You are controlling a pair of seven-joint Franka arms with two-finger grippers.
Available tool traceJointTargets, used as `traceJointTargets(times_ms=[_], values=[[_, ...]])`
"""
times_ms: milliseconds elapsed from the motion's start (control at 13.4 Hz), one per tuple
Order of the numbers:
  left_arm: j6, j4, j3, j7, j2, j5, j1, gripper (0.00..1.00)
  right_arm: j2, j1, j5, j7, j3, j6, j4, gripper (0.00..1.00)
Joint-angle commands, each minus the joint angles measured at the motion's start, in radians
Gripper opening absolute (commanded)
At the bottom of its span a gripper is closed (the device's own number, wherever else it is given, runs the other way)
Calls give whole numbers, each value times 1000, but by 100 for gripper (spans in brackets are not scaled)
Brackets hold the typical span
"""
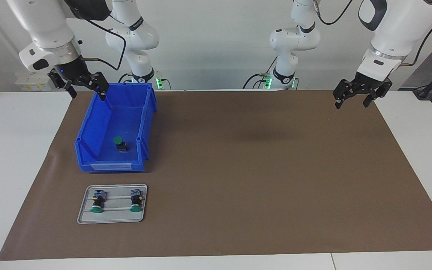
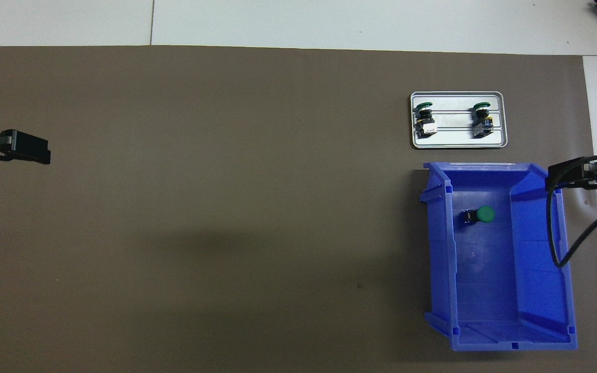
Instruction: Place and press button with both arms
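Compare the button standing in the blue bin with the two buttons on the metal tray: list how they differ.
The button in the blue bin is alone; the two tray buttons lie side by side. It is nearer to the robots than the metal tray. Its cap points up; the tray buttons' caps point away from the robots. All three have green caps on dark bodies.

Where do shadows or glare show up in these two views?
Facing view: a soft dark shadow lies on the brown mat mid-table, and green lights glow at both arm bases. Overhead view: a broad faint shadow crosses the mat, and the metal tray shines pale.
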State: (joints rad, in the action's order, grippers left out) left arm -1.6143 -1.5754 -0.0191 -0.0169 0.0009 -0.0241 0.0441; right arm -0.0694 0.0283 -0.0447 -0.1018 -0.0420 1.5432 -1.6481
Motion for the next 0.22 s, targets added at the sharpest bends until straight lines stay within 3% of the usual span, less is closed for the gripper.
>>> traceJointTargets(times_ms=[0,149], values=[[-9,-20,-7,15,-16,-16,-12,100,-10,-14,17,-4,11,-9,-7,100],[-9,-20,-7,15,-16,-16,-12,100,-13,-19,14,2,10,-28,-9,100]])
